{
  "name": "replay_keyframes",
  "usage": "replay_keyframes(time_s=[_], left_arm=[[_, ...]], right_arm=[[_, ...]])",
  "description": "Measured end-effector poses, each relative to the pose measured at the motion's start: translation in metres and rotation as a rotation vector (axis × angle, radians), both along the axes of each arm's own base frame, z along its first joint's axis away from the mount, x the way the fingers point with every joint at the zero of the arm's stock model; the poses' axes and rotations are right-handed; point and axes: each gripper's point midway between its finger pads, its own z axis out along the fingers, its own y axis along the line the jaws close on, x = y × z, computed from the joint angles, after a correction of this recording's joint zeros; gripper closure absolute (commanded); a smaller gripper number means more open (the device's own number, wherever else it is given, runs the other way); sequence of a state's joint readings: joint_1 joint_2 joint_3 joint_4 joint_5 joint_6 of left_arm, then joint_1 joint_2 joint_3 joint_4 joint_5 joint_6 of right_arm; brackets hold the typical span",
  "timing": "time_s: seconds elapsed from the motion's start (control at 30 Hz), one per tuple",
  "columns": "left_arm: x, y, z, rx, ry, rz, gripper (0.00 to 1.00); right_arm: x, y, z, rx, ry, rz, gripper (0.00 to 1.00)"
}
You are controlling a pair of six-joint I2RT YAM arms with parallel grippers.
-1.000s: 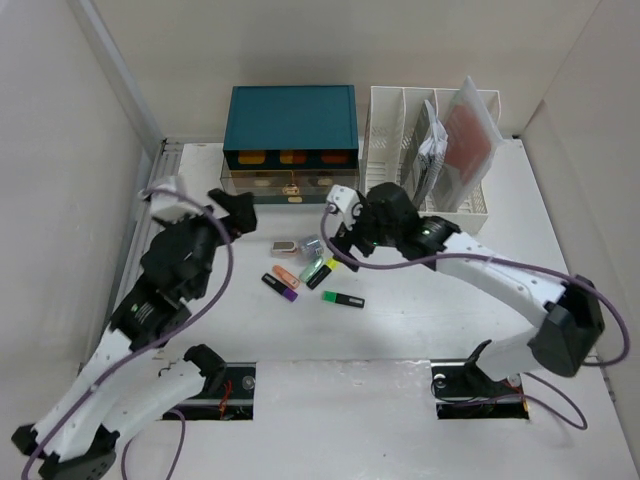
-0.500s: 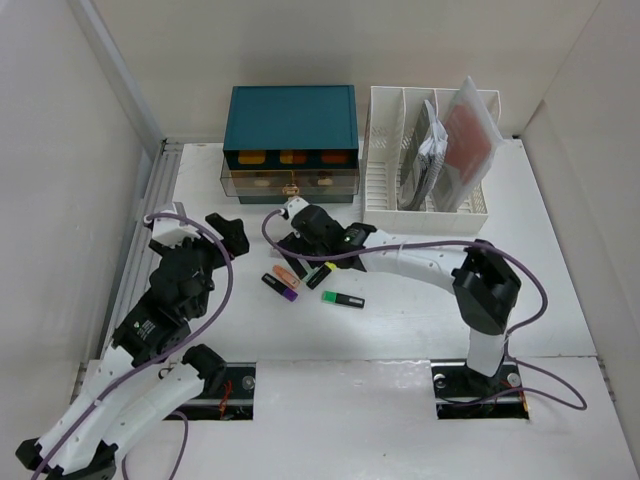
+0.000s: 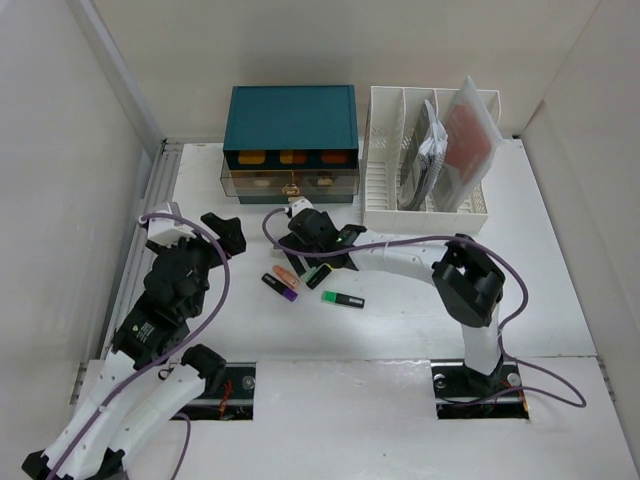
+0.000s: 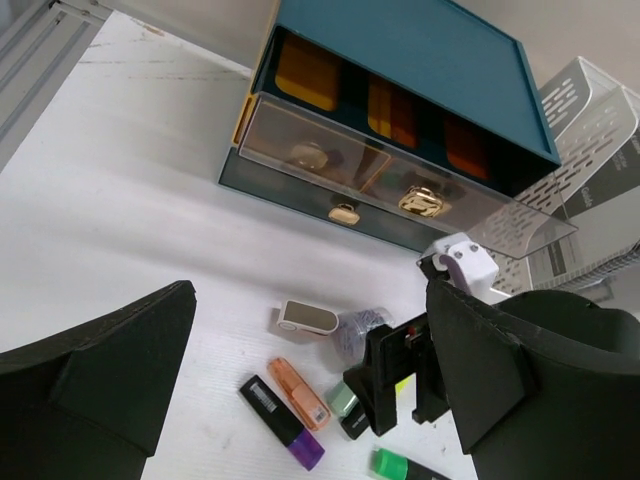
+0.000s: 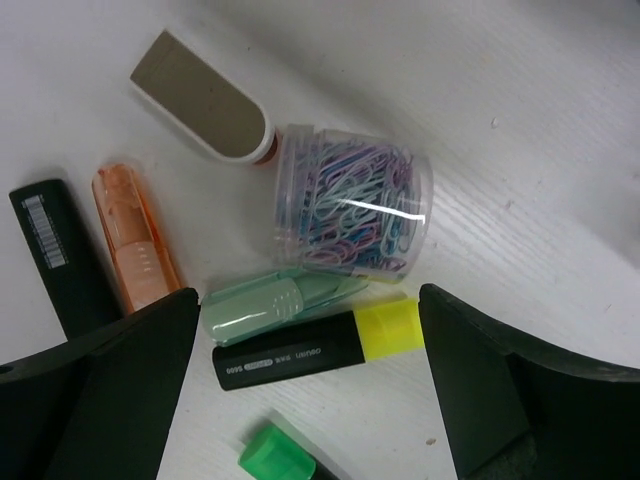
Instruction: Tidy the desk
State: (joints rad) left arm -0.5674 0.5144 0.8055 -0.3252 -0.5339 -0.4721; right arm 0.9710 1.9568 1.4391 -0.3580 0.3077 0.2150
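The white desk (image 3: pixel 450 290) holds a cluster of small items at its middle. My right gripper (image 3: pixel 312 260) hangs open low over the cluster. In its wrist view the gripper (image 5: pixel 310 330) straddles a yellow-capped black highlighter (image 5: pixel 310 350) and a mint green marker (image 5: pixel 270 300), with a clear tub of paper clips (image 5: pixel 350 215) just beyond. My left gripper (image 3: pixel 226 230) is open and empty, raised left of the cluster. In its own view the left gripper (image 4: pixel 310 300) looks towards the right gripper (image 4: pixel 402 385).
An orange highlighter (image 5: pixel 135 250), a purple-capped black one (image 5: pixel 60 250), a green-capped one (image 5: pixel 285 455) and a white-grey flat piece (image 5: pixel 200 95) lie around. The teal drawer cabinet (image 3: pixel 290 135) stands at the back with a clear drawer (image 4: pixel 390 175) pulled out. The white file rack (image 3: pixel 425 160) stands to its right.
My right gripper has swung left and come down over the highlighter cluster. My left gripper has drawn back a little to the left.
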Motion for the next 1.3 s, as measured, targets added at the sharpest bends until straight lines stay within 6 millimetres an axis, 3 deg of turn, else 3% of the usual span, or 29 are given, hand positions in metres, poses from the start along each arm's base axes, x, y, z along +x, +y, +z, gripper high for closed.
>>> replay_keyframes(time_s=[0.33, 0.83, 1.07, 1.3], left_arm=[[-0.004, 0.004, 0.003, -0.016, -0.025, 0.006, 0.0], [-0.006, 0.006, 0.006, -0.022, -0.035, 0.01, 0.0], [-0.007, 0.007, 0.007, -0.025, -0.041, 0.01, 0.0], [-0.007, 0.007, 0.007, -0.025, -0.041, 0.01, 0.0]], right_arm=[[0.036, -0.009, 0.01, 0.082, -0.032, -0.082, 0.07], [0.033, -0.001, -0.013, 0.09, 0.017, -0.08, 0.11], [0.033, 0.0, -0.023, 0.081, 0.026, -0.082, 0.4], [0.033, 0.003, -0.024, 0.089, 0.027, -0.07, 0.8]])
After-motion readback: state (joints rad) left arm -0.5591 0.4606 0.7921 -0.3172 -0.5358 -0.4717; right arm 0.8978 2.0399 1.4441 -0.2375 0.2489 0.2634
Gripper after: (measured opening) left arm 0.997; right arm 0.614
